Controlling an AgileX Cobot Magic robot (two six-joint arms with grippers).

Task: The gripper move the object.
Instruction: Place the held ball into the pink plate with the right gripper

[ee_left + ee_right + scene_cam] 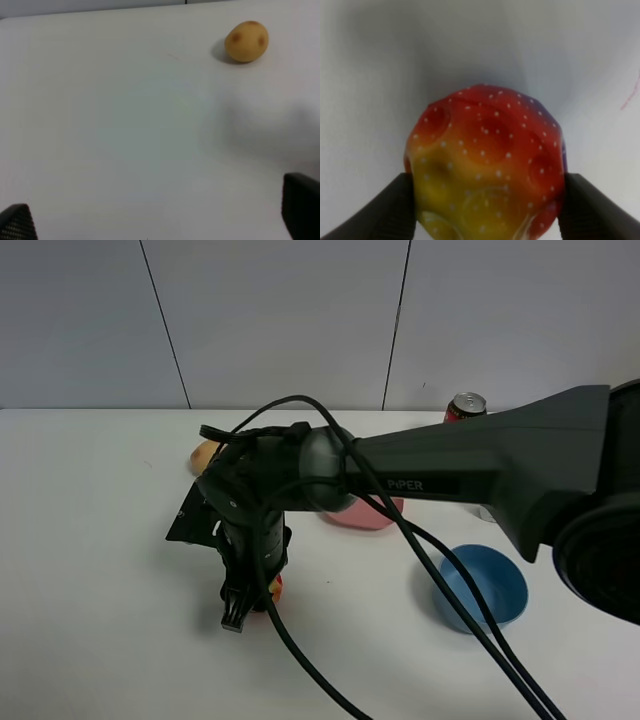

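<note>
The ball point(487, 160) is red and yellow with dimples and a little purple. It sits between the two black fingers point(385, 212) of my right gripper point(487, 215), which press on both its sides. In the high view the thick black arm marked "PIPER" reaches across from the right. Its gripper point(240, 605) points down at the white table left of centre. Only a sliver of the ball point(273, 589) shows beside it. I cannot tell whether the ball touches the table. My left gripper point(157, 217) is open and empty over bare table.
A tan potato point(205, 453) lies behind the right gripper and also shows in the left wrist view point(246, 41). A pink bowl point(365, 512) is partly hidden under the arm. A blue bowl point(480, 588) stands at the front right. A red can point(466, 406) stands at the back right.
</note>
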